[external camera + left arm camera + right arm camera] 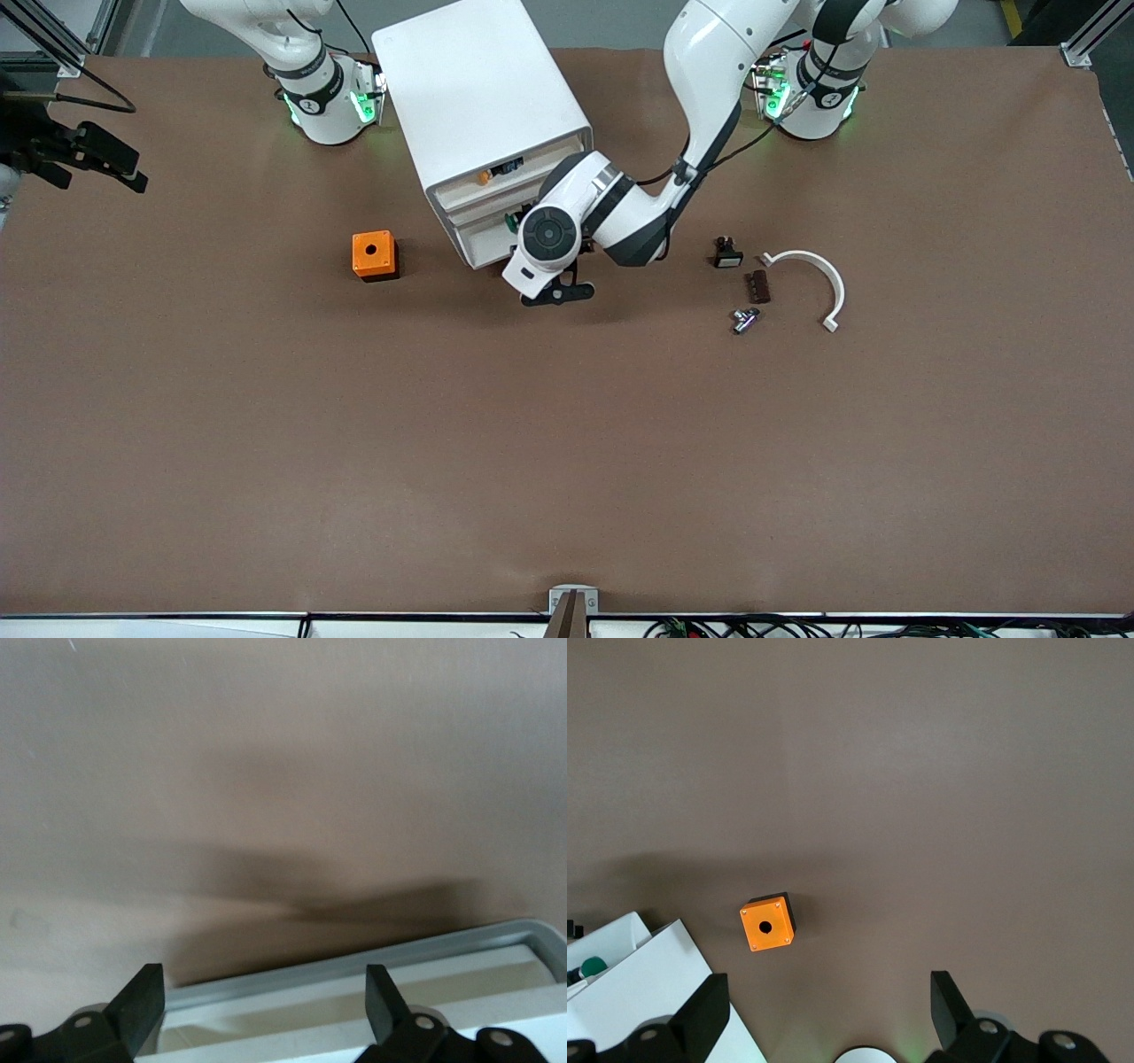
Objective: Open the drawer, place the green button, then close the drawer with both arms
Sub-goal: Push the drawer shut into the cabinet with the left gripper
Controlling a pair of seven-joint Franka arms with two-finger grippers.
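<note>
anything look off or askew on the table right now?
The white cabinet sits skewed to the table edges, front turned toward the left arm's end. One drawer stands slightly open with the green button in it. Left gripper open at that drawer; right arm waits.

An orange plastic cube with a round hole in its top sits on the brown table. Toward the left arm's end lie a small black switch part, a dark brown ridged block, a small metal fitting and a curved white plastic band, grouped close together.
</note>
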